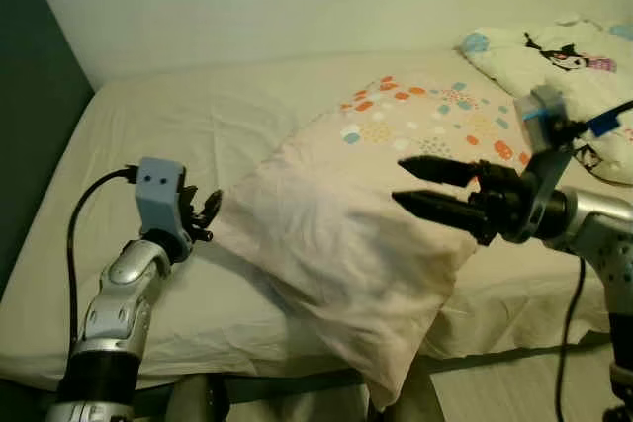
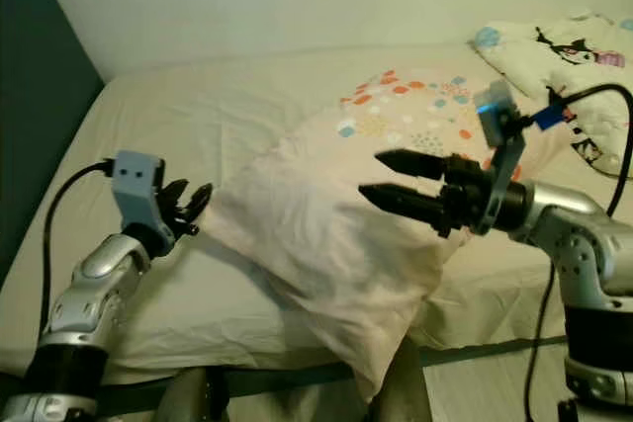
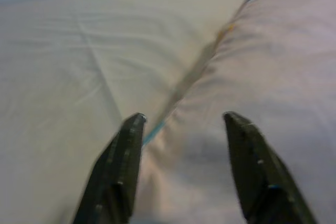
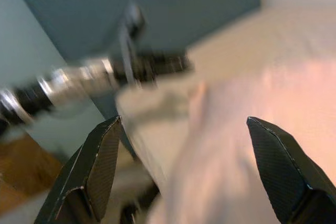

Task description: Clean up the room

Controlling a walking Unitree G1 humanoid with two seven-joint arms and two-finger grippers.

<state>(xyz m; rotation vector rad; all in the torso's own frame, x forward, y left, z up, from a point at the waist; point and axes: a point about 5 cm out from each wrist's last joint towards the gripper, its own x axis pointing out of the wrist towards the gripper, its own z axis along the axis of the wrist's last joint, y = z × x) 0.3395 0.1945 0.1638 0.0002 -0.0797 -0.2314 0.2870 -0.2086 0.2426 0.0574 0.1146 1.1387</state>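
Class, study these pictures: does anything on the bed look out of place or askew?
Yes. The pillow lies crooked across the bed, one corner drooping over the near edge. The open left gripper is at its corner, and the open right gripper hovers above it.

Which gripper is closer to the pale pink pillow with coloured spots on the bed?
Left. The left gripper touches the pale pink spotted pillow at its corner, fingers open; the right gripper hovers open just above it.

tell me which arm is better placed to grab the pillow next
Left. The left gripper is open right at the pillow corner, its edge between the fingers. The right gripper hovers open above the pillow's middle.
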